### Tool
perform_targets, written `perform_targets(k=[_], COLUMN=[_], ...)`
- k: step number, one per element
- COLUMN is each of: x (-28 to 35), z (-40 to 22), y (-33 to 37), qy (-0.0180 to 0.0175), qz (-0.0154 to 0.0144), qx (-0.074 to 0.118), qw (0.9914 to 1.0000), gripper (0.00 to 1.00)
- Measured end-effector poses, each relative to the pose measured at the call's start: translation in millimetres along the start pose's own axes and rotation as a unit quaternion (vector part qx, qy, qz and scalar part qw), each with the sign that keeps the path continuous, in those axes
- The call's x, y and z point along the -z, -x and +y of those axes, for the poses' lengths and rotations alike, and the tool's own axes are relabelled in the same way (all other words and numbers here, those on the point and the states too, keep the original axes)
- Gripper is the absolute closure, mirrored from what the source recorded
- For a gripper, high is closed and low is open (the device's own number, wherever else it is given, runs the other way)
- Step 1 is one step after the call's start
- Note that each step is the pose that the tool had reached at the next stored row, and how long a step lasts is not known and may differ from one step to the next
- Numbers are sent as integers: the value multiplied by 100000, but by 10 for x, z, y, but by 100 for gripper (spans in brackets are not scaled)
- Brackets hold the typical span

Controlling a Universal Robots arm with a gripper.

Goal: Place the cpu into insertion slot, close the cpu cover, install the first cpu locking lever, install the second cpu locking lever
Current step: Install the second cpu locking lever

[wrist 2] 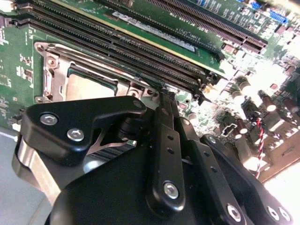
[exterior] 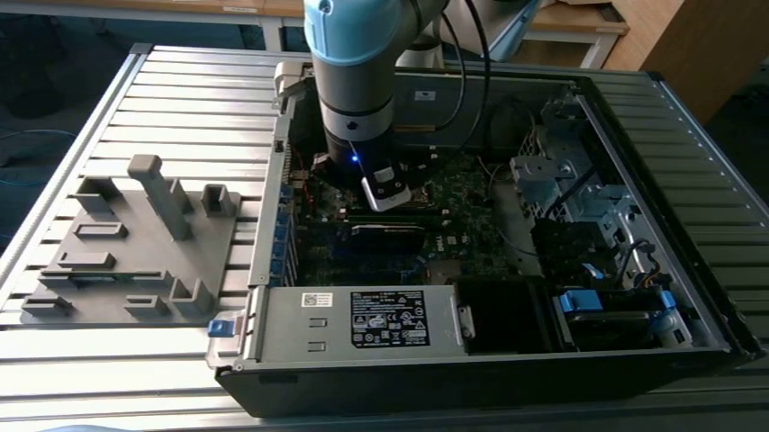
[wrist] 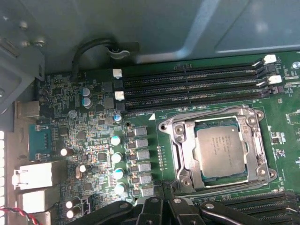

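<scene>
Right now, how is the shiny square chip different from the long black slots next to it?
The cpu is a flat silver-grey square; the memory slots are long, narrow and black. The cpu sits inside a metal frame, the cpu cover, closed down around it; the memory slots lie bare in a side-by-side row with white clips at their ends. Both sit flat on the green motherboard.

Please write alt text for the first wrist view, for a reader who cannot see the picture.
A silver-grey cpu sits in the insertion slot on a green motherboard, with the metal cpu cover lying flat around it. Long black memory slots run beside the socket, and black gripper linkage shows at the picture's edge.
</scene>
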State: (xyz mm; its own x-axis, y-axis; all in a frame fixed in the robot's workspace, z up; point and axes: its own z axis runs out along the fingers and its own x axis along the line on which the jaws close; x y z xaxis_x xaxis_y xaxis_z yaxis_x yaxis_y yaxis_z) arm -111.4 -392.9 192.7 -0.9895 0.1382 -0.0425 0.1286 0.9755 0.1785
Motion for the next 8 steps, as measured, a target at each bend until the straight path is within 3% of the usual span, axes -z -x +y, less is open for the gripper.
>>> perform_targets(k=[8], x=[-13], z=[-3], y=[-1], qy=[-1283], qz=[-166], qx=[87], qw=[99992], gripper=[89])
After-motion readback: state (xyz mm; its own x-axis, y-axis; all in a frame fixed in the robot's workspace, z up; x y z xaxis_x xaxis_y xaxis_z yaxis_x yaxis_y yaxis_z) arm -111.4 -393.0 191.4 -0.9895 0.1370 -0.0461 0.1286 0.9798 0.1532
